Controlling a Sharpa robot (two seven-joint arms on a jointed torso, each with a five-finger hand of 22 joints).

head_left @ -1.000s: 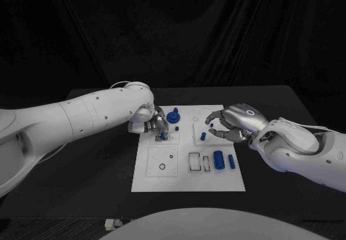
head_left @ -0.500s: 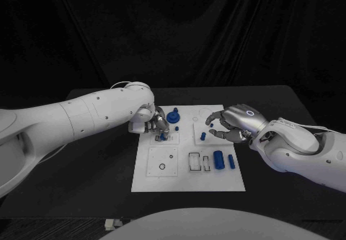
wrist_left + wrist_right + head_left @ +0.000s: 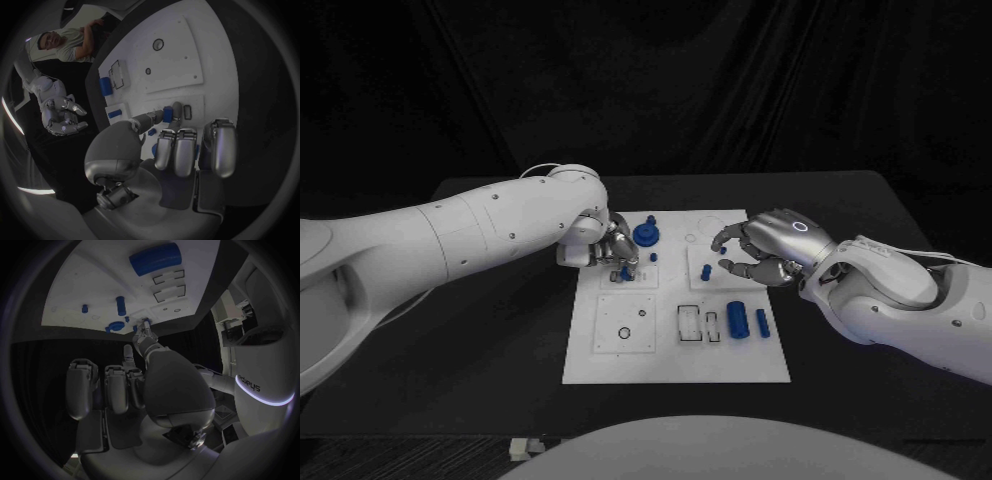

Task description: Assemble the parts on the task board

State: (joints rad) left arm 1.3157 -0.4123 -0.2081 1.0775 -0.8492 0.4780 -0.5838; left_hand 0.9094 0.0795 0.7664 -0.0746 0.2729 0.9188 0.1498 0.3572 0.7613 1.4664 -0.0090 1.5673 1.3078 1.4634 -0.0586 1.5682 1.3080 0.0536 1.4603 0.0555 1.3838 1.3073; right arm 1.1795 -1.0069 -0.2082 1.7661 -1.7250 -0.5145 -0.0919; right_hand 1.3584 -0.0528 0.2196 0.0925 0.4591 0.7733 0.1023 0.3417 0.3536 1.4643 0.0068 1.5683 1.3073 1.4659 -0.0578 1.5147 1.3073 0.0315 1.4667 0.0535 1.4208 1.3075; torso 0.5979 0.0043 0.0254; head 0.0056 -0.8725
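Black table carries white task board, dark curtain behind.

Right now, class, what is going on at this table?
A two-armed robot is working at a white task board on a black table. Its left hand pinches a small blue part at the board's far left section. Its right hand hovers over the board's far right with fingers curled, holding nothing that can be seen. More blue parts lie nearer on the board.
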